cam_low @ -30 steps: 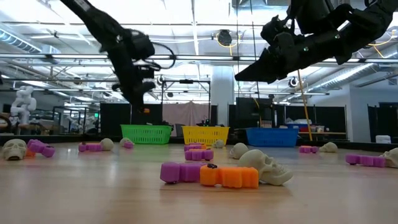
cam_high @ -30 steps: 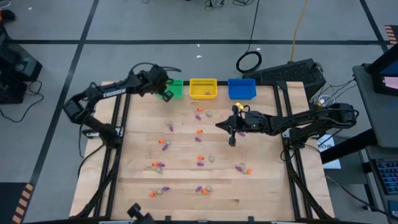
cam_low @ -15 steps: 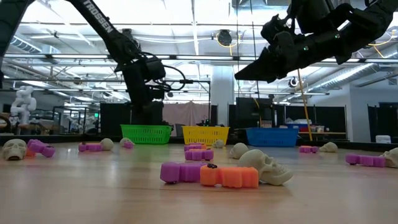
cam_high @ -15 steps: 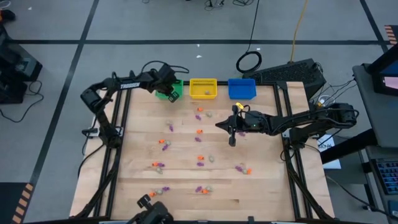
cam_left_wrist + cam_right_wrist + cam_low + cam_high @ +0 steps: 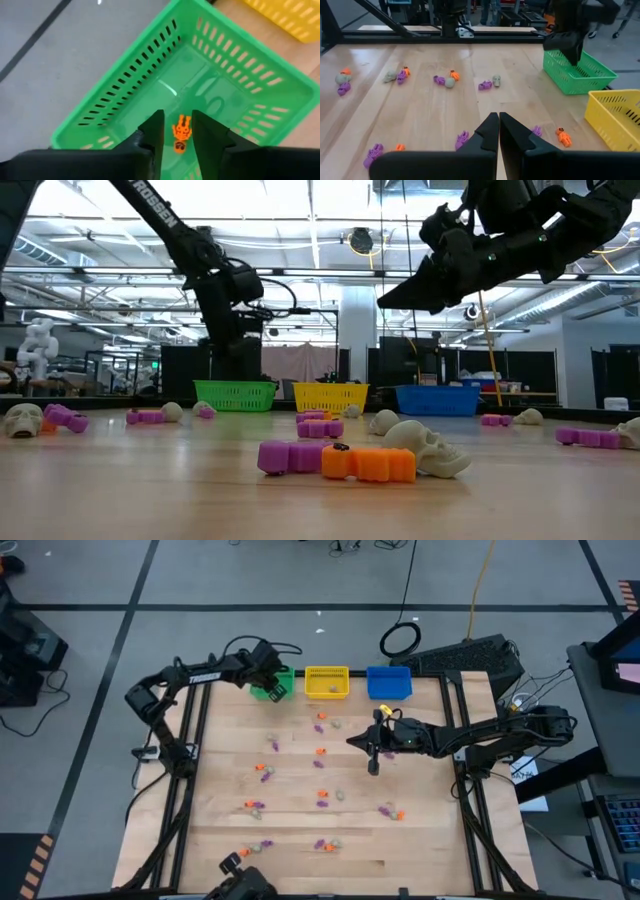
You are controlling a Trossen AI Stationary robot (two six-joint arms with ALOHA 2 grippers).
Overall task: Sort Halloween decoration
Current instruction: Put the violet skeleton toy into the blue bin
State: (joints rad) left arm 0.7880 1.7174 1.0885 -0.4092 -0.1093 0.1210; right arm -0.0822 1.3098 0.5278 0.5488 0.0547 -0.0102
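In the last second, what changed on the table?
The left end effector swung over the green basket, opened, and an orange trinket now lies in the basket. The right end effector stayed shut above mid-table; the scattered trinkets didn't move.

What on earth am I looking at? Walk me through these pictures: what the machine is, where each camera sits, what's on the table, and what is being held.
This is a robot with two dark arms working at a wooden table. One camera looks straight down, one sits at table-top height, and one rides on each wrist.

Scattered on the table are tiny Halloween trinkets: orange figures, purple pieces and pale skulls. Along the far edge stand a green basket, a yellow basket and a blue basket.

The left gripper hangs over the green basket, fingers apart; an orange figure shows between them, over the basket floor. Whether it is dropping or already lying there, I cannot tell.

The right gripper waits shut above mid-table, holding nothing.
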